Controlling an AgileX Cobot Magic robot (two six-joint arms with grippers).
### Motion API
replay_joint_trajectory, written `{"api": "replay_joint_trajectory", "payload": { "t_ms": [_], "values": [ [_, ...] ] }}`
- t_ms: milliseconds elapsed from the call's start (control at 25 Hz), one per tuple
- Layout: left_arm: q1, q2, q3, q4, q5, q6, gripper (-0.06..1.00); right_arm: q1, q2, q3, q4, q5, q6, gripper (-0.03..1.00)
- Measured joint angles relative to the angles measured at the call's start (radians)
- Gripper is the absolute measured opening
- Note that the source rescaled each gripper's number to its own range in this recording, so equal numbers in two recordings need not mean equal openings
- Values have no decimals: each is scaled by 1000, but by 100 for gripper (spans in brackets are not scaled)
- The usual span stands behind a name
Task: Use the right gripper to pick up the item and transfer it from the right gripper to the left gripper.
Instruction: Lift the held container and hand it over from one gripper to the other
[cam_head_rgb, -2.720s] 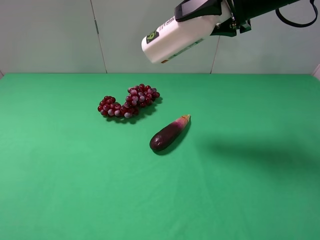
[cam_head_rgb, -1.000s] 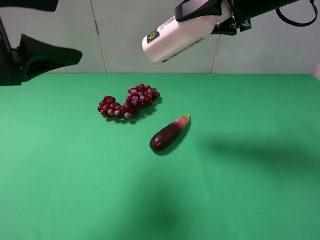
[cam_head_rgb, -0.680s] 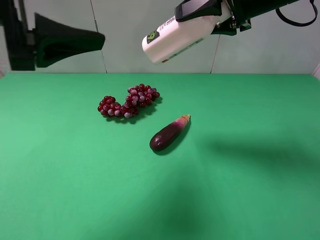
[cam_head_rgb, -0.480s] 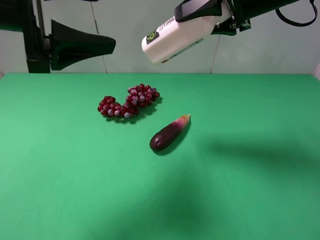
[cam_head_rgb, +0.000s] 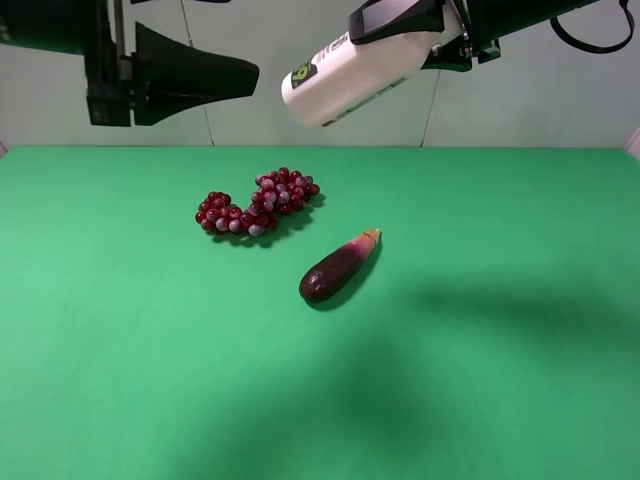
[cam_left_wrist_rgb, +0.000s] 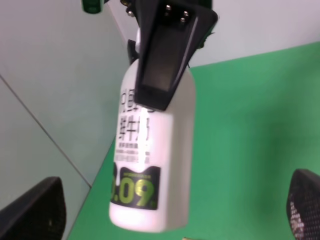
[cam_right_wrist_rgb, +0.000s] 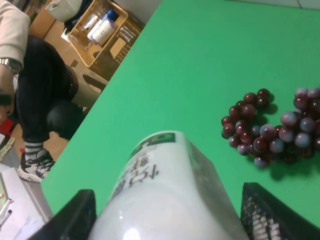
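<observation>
The item, a white bottle (cam_head_rgb: 350, 68) with a green-and-red label, hangs tilted high above the far side of the table, my right gripper (cam_head_rgb: 425, 35) shut on its upper half. My left gripper (cam_head_rgb: 235, 40) is level with it on the left, open, its lower finger (cam_head_rgb: 200, 75) pointing at the bottle's low end from a short gap away. In the left wrist view the bottle (cam_left_wrist_rgb: 150, 165) hangs ahead between the two spread fingertips (cam_left_wrist_rgb: 35, 210), untouched. The right wrist view shows the bottle (cam_right_wrist_rgb: 160, 200) filling the space between the right fingers (cam_right_wrist_rgb: 270, 215).
A red grape bunch (cam_head_rgb: 258, 205) and a dark purple eggplant (cam_head_rgb: 338, 268) lie on the green table (cam_head_rgb: 500, 400) below the arms. Beyond the table's edge in the right wrist view are a seated person (cam_right_wrist_rgb: 35, 90) and a basket (cam_right_wrist_rgb: 100, 35).
My left gripper has come in from the left edge, rising and moving right toward the bottle, still open. The right gripper and bottle have stayed put.
</observation>
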Motion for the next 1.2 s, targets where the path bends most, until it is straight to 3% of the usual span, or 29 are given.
{"api": "replay_joint_trajectory", "payload": {
  "t_ms": [240, 760, 1040, 1200],
  "values": [
    [-74, 80, -53, -1, 0, 3, 73, 0, 0, 0, 0, 10, -2, 1],
    [-80, 86, -62, -1, -75, 4, 73, 0, 0, 0, 14, 17, -6, 1],
    [-130, 96, -63, -2, -110, 5, 73, 0, 0, 0, 40, 36, -23, 1],
    [-134, 158, -65, -48, -120, 22, 73, 0, 0, 0, 46, 44, -26, 1]
  ]
}}
